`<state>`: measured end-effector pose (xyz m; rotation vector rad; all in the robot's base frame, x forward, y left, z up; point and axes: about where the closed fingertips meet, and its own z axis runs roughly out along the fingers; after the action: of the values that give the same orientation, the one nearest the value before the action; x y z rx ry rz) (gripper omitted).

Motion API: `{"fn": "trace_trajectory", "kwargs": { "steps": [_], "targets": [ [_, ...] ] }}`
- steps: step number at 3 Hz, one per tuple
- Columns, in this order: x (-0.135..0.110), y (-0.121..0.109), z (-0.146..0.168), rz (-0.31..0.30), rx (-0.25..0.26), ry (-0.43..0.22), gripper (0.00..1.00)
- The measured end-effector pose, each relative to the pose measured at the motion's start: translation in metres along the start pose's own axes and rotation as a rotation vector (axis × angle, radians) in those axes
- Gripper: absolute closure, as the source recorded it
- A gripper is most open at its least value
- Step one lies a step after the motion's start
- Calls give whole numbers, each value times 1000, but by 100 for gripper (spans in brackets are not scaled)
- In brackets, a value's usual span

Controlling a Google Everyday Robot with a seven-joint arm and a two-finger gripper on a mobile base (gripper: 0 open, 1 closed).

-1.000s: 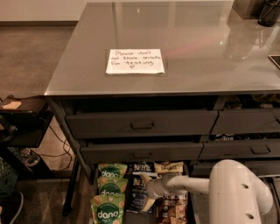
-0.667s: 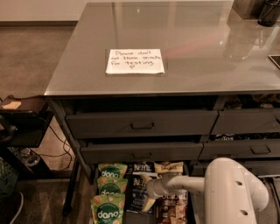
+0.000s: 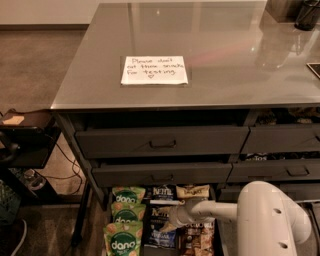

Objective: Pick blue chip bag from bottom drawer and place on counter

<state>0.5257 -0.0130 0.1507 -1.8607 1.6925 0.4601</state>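
The bottom drawer point(image 3: 109, 216) is pulled open at the foot of the cabinet and packed with snack bags. Dark blue chip bags with white "Kettle" lettering lie in its middle column, one at the back point(image 3: 162, 191) and one nearer point(image 3: 159, 231). Green "dang" bags point(image 3: 123, 241) fill the left column and tan-and-brown bags point(image 3: 193, 191) the right. My gripper point(image 3: 166, 226) reaches in from the right on a white arm point(image 3: 215, 210), down at the nearer blue bag. The grey counter point(image 3: 230, 55) above bears a white handwritten note point(image 3: 154, 70).
Two shut drawer fronts with slot handles point(image 3: 162, 144) sit above the open drawer, with more drawers to the right point(image 3: 287, 171). A black side table point(image 3: 25, 145) and cables stand at the left. A dark object point(image 3: 307, 14) sits on the counter's far right corner.
The arm's large white link has shifted slightly at the lower right. The gripper stays at the blue bag in the middle of the drawer.
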Motion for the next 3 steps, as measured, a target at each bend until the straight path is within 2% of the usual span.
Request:
{"fn": "trace_trajectory", "kwargs": {
  "steps": [2,3],
  "targets": [
    [-26,0,-24,-27,11,-77,87],
    [-37,1,-40,-15,-8,-114,100]
  ]
}}
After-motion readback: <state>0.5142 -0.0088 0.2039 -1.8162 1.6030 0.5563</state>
